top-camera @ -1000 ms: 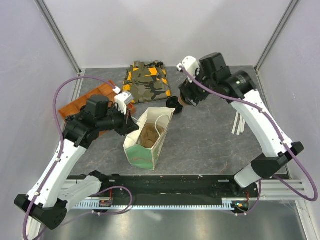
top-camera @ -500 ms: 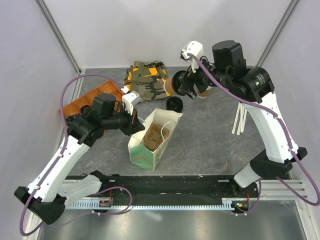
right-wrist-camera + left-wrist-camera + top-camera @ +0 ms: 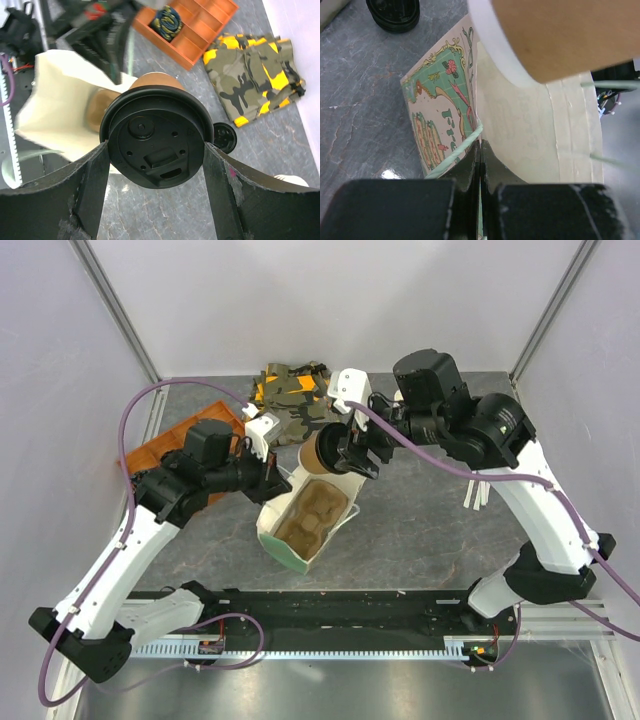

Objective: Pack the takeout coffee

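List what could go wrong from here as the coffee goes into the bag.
1. The coffee cup hangs tilted over the bag, gripped by the right gripper at its lidded end; it might leak, or the lid pop off.
2. The left gripper pinches only the bag's rim by the string handle; a slip could let the leaning bag close or topple.
3. The cup may catch the rim, missing the brown tray inside.

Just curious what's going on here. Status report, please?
Left gripper shut on bag rim, holding it open. Right gripper shut on coffee, above bag mouth. Brown tray already inside.
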You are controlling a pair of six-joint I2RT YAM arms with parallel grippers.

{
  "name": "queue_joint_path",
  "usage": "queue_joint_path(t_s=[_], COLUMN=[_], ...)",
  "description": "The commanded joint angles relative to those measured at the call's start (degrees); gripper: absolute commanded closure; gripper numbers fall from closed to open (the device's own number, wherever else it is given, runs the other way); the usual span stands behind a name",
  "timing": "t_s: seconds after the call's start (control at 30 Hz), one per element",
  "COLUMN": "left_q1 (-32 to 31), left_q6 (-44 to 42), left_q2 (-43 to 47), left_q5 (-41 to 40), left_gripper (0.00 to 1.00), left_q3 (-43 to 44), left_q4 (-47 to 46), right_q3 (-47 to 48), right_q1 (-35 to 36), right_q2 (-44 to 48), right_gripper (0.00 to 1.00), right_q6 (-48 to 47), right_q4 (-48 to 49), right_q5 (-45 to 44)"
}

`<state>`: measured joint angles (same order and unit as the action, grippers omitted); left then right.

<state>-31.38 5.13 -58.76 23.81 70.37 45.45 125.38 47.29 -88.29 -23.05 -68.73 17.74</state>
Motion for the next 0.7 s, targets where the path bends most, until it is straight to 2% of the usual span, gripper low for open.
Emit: queue_joint_path(t_s=[0.0, 0.2, 0.4, 0.67], left_q1=[-0.26, -0.35, -0.62, -1.93], left_q6=[2.52, 2.87, 3.31, 3.22], left_q2=[-0.74, -1.44, -1.44, -1.00], left_q5=[-0.70, -0.35, -1.14, -1.75], left_gripper=[0.98, 0.98, 0.98, 0.98], left_q3=[2.40, 2.05, 2.93, 2.93], left_q4=[-2.21, -2.12, -2.30, -2.47], right_q3=[0.65, 0.92, -6.45, -7.96], right_q1=[2.37, 4.48, 4.92, 4.92], right_q2=[3.04, 4.00, 5.15, 2.16], right_gripper=[0.29, 0.30, 0.32, 0.37], right_q6=[-2.70, -4.72, -8.24, -4.56], right_q4=[-2.11, -2.64, -1.67, -0.44], right_q5=[0.55, -0.34, -0.16, -4.20])
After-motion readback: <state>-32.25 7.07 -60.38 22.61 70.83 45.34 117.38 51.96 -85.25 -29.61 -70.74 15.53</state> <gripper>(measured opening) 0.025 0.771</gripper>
